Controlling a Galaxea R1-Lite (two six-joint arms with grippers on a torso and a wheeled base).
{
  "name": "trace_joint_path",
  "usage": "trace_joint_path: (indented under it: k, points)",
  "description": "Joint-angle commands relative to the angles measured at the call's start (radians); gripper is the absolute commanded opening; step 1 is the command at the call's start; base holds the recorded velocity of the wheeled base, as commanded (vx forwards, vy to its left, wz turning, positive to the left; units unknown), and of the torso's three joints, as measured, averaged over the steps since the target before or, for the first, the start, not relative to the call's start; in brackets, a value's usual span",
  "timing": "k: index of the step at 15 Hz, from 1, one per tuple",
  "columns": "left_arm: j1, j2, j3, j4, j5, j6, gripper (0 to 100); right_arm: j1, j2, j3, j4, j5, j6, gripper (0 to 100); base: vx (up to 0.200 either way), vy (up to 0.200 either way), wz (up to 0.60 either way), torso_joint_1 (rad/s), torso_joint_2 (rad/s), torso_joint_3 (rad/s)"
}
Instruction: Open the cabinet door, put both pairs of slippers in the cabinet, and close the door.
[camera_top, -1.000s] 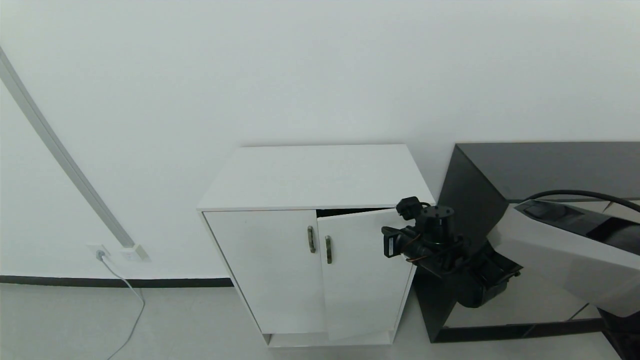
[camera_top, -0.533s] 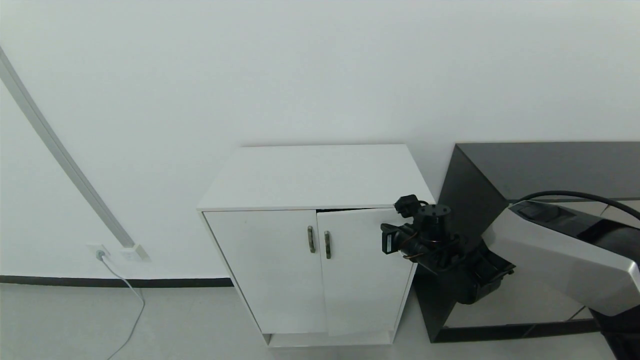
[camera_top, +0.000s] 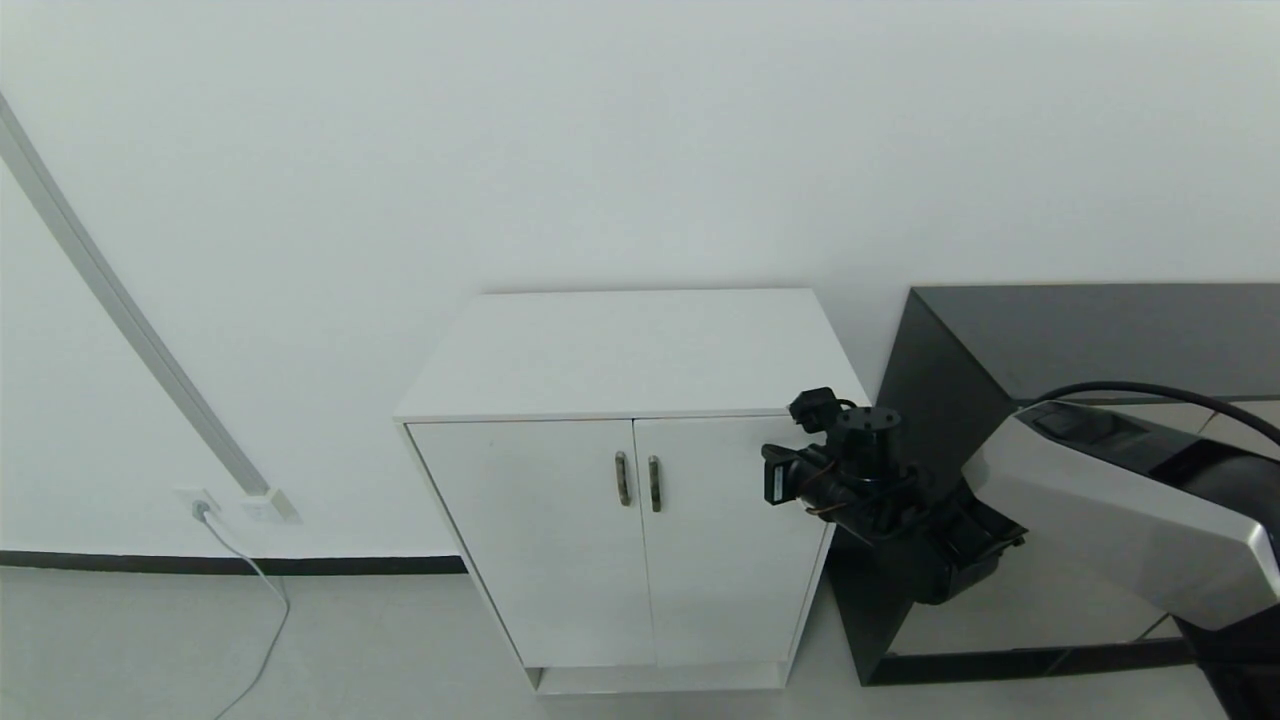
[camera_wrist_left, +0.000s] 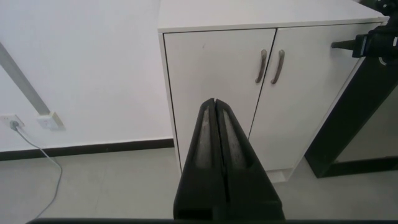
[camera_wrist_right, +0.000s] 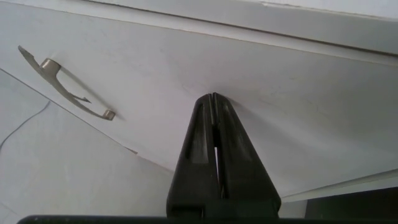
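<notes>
Cabinet (camera_top: 620, 350) stands on the floor against the wall, with a dark unit (camera_top: 1000, 340) just beside it on the robot's right. Both doors sit flush, with no gap at the top edge.

Right gripper (camera_wrist_right: 214, 98): fingers closed together, holding nothing. Its tips are on the face of the right door (camera_top: 730, 540), up near the top, between the handle (camera_top: 654, 484) and the hinge side. It looks to be touching.

Left gripper (camera_wrist_left: 214, 102): also closed and empty, held well back and pointing at the cabinet front.

Slippers: judged to be behind the doors, but cannot confirm through them.

Handling, as a judgement: the door is a stiff, light panel that swings freely on outer hinges. Its smooth face suits a flat push, though closed tips may skid on it. For any pull, take the slim metal handle by the centre seam. It is rigid, narrow, and stands proud enough for a finger behind it.

Task looks at or near its end.
</notes>
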Motion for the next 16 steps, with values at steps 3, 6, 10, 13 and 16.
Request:
trace_joint_path:
  k: [3,6,10,13,16]
  points:
    - [0.0,0.001,0.0,0.001,0.0,0.0,0,-0.001,0.009,-0.014,-0.001,-0.001,0.0,0,0.0,0.0,0.0,0.0,0.0,0.0]
    - [0.0,0.001,0.0,0.001,0.0,0.0,0,-0.004,0.013,-0.025,0.007,-0.001,0.0,0,0.0,0.0,0.0,0.0,0.0,0.0]
    - [0.0,0.001,0.0,-0.001,0.0,0.0,0,-0.006,0.015,-0.028,0.013,-0.001,0.0,0,0.0,0.0,0.0,0.0,0.0,0.0]
    - [0.0,0.001,0.0,0.001,0.0,0.0,0,-0.006,0.013,-0.025,0.013,-0.001,0.0,0,0.0,0.0,0.0,0.0,0.0,0.0]
    - [0.0,0.001,0.0,-0.001,0.0,0.0,0,-0.006,0.012,-0.019,0.01,-0.002,0.0,0,0.0,0.0,0.0,0.0,0.0,0.0]
